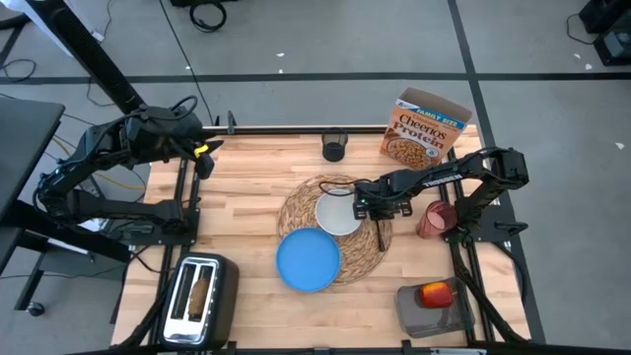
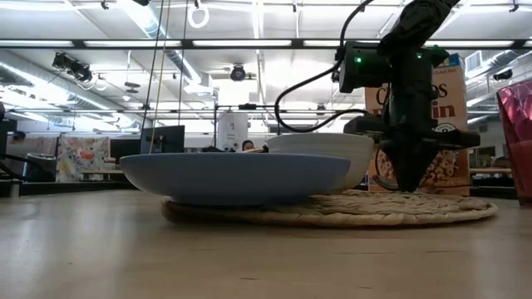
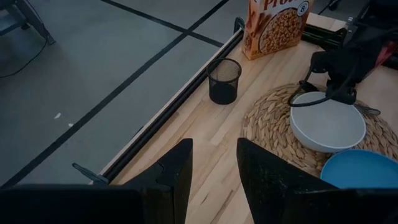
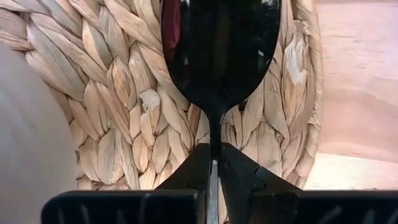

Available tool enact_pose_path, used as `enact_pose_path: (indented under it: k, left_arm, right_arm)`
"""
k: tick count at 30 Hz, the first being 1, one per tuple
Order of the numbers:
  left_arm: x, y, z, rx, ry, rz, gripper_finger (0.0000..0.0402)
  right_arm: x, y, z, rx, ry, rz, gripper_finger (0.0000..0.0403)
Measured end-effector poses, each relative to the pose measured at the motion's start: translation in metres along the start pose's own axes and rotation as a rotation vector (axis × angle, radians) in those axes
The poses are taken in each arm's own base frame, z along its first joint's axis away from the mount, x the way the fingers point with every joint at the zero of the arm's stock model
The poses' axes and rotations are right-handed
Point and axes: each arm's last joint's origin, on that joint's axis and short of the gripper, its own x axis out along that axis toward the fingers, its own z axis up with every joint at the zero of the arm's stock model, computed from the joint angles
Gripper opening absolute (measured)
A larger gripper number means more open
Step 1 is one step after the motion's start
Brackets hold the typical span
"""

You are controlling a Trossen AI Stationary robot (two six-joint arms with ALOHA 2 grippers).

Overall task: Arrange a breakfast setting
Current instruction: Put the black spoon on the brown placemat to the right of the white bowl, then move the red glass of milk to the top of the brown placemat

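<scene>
While the right tool (image 4: 213,163) pinches the metal spoon (image 4: 219,56) over the round woven straw placemat (image 1: 367,248) beside the white bowl (image 1: 335,214), I judge spoon placement in hand: next, lower and release.

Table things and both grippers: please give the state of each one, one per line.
Placemat: flat on the table.
Bowl: upright on the placemat, empty.
Plate: partly on the placemat, empty.
Spoon: on the placemat, handle pinched by the right gripper.
Cup: upright, right of the placemat.
Cereal box: upright, flap open.
Toaster: toast in one slot.
Left gripper: open, empty.
</scene>
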Motion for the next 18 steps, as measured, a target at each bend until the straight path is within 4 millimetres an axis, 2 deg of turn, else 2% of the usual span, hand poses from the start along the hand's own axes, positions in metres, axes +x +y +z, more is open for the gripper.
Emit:
enact_pose_path:
  k: [12, 15, 18]
  left_arm:
    - [0.000, 0.000, 0.000, 0.015, 0.000, 0.000, 0.0133]
    - [0.000, 0.000, 0.000, 0.015, 0.000, 0.000, 0.0133]
    - [0.000, 0.000, 0.000, 0.014, -0.003, 0.000, 0.0133]
  right_arm:
    - [-0.004, -0.002, 0.001, -0.046, -0.008, -0.004, 0.0118]
    - [-0.022, 0.000, 0.003, -0.099, -0.032, -0.010, 0.0125]
    - [-0.054, 0.003, 0.003, -0.182, -0.085, -0.041, 0.0125]
